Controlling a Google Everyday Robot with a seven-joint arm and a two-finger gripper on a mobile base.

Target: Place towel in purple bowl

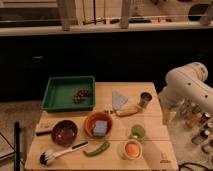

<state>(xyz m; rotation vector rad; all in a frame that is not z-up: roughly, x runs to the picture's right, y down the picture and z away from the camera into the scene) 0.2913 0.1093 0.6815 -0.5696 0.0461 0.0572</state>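
- So, starting at the left: the purple bowl (64, 132) sits at the front-left of the bench (155, 142), in front of the green tray (60, 95), with a brush (52, 156) just in front of it. There's nothing in it but a few light specks, so the drop spot looks ready.
- Right beside it is the orange bowl (88, 121), with a blue sponge (100, 128) inside. It's an easy one to mix up, and it sits roughly between the towel and the target.
- The towel (118, 99) lies flat toward the back middle of the bench, pale and triangular, well apart from the purple bowl. A pale longish thing (127, 111) lies just by its front corner, and a metal cup (145, 99) stands near its right side.
- The gripper (166, 116) seems to hang at the low end of the white arm (185, 85), off the right edge of the bench and nowhere near the towel. I honestly can't tell whether it's spread or closed.
- My guess is the step in hand is the reach. I'd come down from above on the towel's left or back part, away from the cup, and press right into the bench, since a flat cloth gives little to grab. Then I'd lift high enough to clear the orange bowl's rim.
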